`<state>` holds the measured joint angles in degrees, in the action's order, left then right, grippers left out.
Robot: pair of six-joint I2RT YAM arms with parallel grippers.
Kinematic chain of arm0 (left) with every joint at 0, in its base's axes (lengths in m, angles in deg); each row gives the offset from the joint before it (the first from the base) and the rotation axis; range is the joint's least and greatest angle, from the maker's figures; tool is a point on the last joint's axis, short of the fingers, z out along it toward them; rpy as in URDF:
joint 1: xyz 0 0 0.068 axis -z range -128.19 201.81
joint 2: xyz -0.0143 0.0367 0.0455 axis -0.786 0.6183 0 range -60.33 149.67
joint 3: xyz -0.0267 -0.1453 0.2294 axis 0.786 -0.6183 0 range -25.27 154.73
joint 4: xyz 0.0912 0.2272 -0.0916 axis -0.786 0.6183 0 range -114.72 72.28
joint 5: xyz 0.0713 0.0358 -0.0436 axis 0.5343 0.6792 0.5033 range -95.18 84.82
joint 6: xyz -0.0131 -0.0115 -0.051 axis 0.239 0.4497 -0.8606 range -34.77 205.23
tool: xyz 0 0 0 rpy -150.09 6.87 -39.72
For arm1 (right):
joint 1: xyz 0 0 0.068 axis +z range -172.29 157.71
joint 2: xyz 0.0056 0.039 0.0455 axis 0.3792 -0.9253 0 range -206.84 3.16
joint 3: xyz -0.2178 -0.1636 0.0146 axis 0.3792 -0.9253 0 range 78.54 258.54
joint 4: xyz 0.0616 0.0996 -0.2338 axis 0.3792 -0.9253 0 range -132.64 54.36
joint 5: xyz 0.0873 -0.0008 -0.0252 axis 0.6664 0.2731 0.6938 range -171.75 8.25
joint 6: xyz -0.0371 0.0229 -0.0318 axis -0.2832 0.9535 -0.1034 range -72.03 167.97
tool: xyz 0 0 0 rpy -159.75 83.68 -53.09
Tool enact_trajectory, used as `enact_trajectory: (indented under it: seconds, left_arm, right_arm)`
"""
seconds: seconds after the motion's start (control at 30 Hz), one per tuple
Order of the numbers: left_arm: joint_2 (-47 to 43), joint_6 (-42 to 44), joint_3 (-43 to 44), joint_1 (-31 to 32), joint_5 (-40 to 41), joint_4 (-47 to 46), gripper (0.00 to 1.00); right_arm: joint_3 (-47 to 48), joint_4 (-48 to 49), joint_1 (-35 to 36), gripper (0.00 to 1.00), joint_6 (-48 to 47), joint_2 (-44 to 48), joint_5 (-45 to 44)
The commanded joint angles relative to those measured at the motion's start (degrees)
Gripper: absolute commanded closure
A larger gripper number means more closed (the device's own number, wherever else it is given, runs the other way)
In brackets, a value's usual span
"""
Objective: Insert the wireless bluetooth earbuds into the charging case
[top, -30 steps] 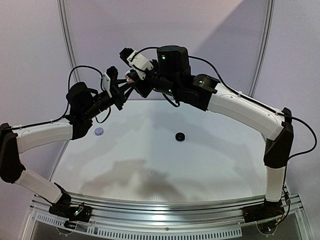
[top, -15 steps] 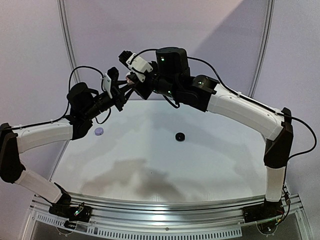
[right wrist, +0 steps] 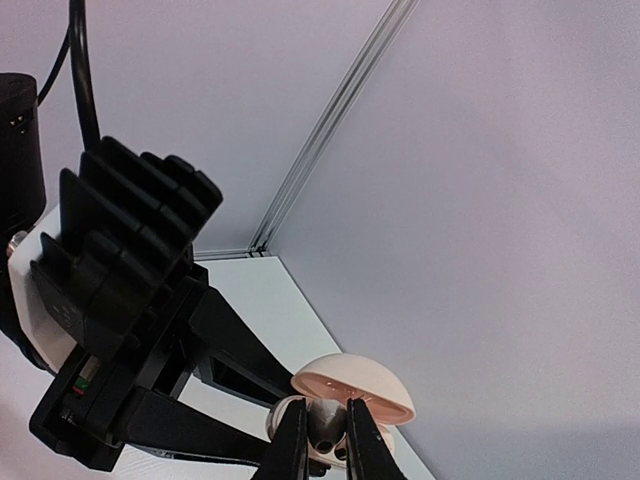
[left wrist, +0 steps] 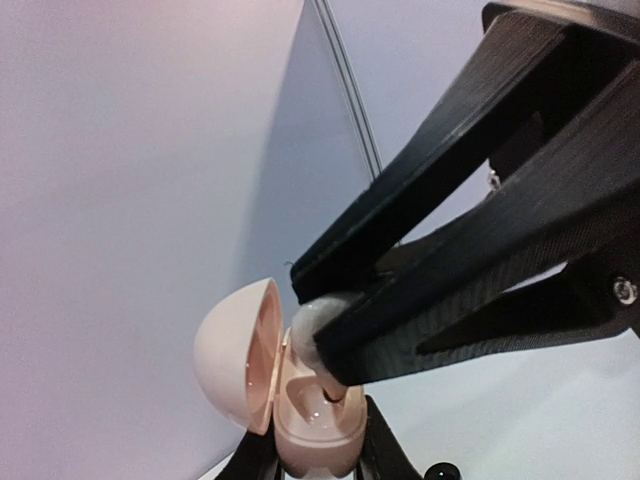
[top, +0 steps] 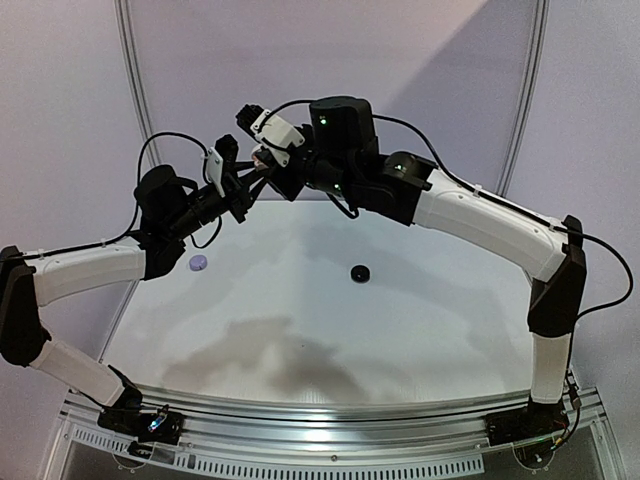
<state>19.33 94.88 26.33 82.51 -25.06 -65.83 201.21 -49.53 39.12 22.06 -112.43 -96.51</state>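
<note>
One pale earbud (left wrist: pixel 312 328), clamped in R gripper (right wrist: pixel 320 437), has its stem at the well of the open pink charging case (left wrist: pixel 305 425). L gripper (left wrist: pixel 318 465) pinches the case mid-air, just below R fingertips. Prob. left: seat fully, release. Other buds not visible.

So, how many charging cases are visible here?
3. A pink case, open, is held in the air; a lavender case and a black case lie on the table. Others could hide behind the arms.

Arms (top: pixel 480 215) raised, grippers meeting above the table's (top: pixel 300 330) far edge
Left gripper (left wrist: pixel 318 462) and right gripper (right wrist: pixel 320 445) both clamped, tips nearly touching.
</note>
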Motion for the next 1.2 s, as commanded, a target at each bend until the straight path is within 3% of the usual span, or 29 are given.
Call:
enact_trajectory:
  seconds: [0.0, 0.33, 0.57, 1.17]
  left_arm:
    - [-0.38, 0.00, 0.09, -0.46, 0.38, -2.15, 1.00]
    - [-0.31, 0.17, 0.31, -0.46, -0.25, -2.23, 1.00]
    - [-0.27, 0.22, 0.09, -0.44, -0.66, -2.38, 1.00]
    - [-0.46, -1.18, -0.46, -0.38, -2.84, -2.42, 1.00]
  right_arm:
    - [-1.38, -4.08, -0.50, 1.00, -1.31, -0.27, -5.32]
    - [-0.95, -3.91, -0.45, 1.00, -0.74, -1.30, -3.89]
    - [-0.89, -3.10, -0.41, 0.89, 0.31, -2.52, -3.44]
    - [0.61, -1.46, -0.47, 0.89, -0.51, -4.15, -4.04]
